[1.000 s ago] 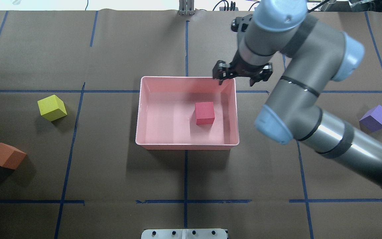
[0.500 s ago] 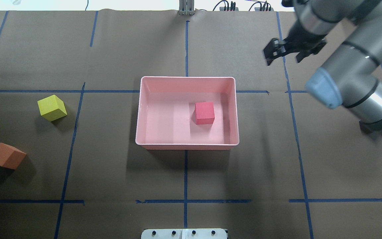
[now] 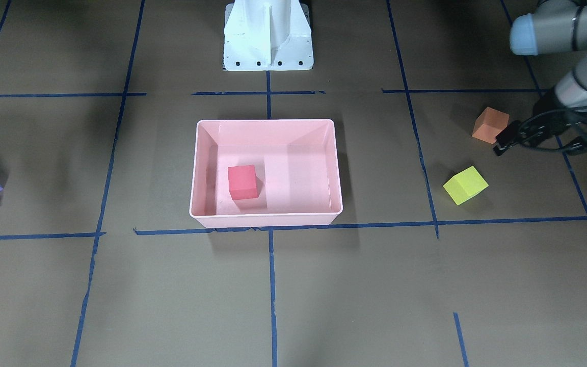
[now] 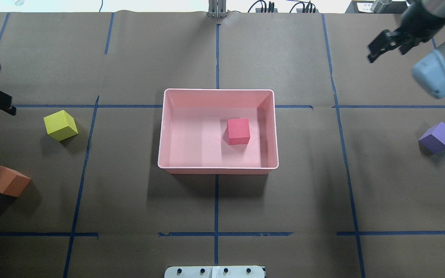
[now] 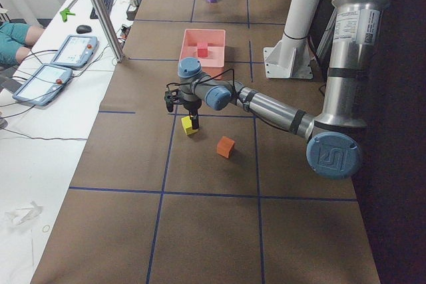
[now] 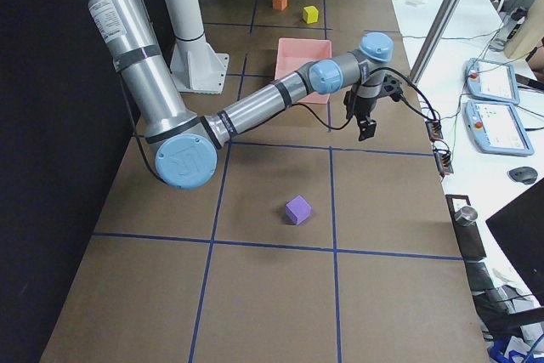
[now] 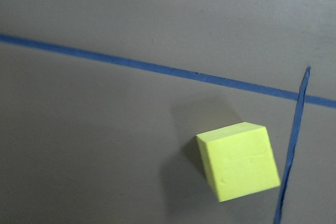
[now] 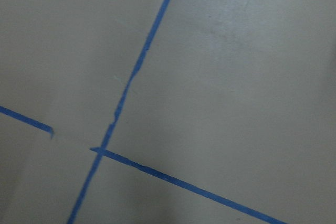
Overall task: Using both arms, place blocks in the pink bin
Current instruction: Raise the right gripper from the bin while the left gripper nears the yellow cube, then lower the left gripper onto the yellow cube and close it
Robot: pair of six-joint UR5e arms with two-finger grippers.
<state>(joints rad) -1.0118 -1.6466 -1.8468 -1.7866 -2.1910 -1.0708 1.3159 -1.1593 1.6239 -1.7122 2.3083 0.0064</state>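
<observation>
red foam cube [image 4: 238, 131] lay inside pale-pink plastic bin [image 4: 166, 131] | yellow-green foam cube [image 4: 60, 125], orange foam cube [image 4: 8, 181], purple foam cube [image 4: 438, 137] lay outside it

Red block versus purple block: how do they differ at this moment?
Place: the red block lies inside the pink bin, while the purple block sits on the bare table on the robot's right side. Pose: the red block is roughly square to the bin's walls; the purple block is turned diagonal to the blue tape lines. Both are small cubes of similar size, neither gripped.
</observation>
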